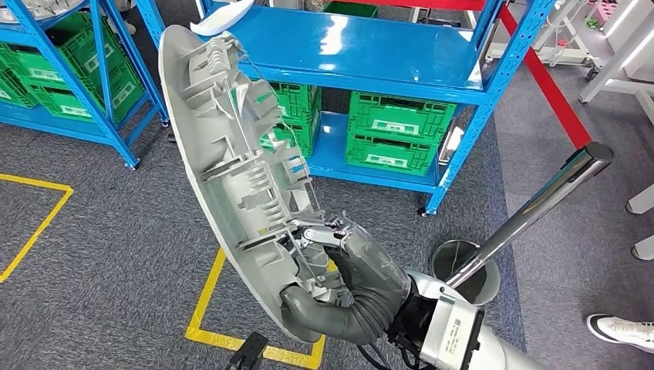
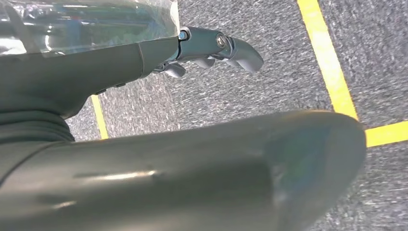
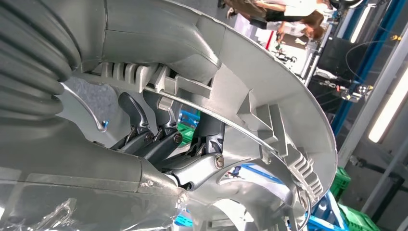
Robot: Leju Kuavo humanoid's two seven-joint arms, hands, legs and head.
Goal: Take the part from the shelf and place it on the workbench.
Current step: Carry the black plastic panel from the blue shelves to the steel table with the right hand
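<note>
The right robot hand [image 1: 351, 266] holds the part [image 1: 231, 162], a long grey moulded panel, by its lower end. Its thumb wraps the outer rim while the darker fingers [image 3: 144, 137] reach in among the ribs on the inner face. That grip on the ribbing probably gives the fingers something to hook, since the smooth outer skin offers little purchase. The part stands nearly upright and tilted, ribbed side toward the robot, clear of the shelf [image 1: 347, 46] and above the floor [image 1: 100, 223]. Held so, its long body rises in front of the camera and keeps away from the robot's legs.

The left robot hand [image 2: 216, 45] hangs over grey carpet crossed by yellow tape [image 2: 329, 62]. Its fingers are stretched out and nothing is in them.

The head view gives the wider setting: blue shelving with green crates [image 1: 397, 127] on the lower level, a red bar [image 1: 544, 77] and yellow floor markings [image 1: 204, 297] below the part. A shiny pole [image 1: 532, 208] and a shoe [image 1: 621, 330] sit at the right. No counter is visible, so the placing step looks to be ahead.

The right wrist view adds how the fingers sit between the ribs and a thin wire [image 3: 211, 113] crossing the part. It also shows people standing in the background.
</note>
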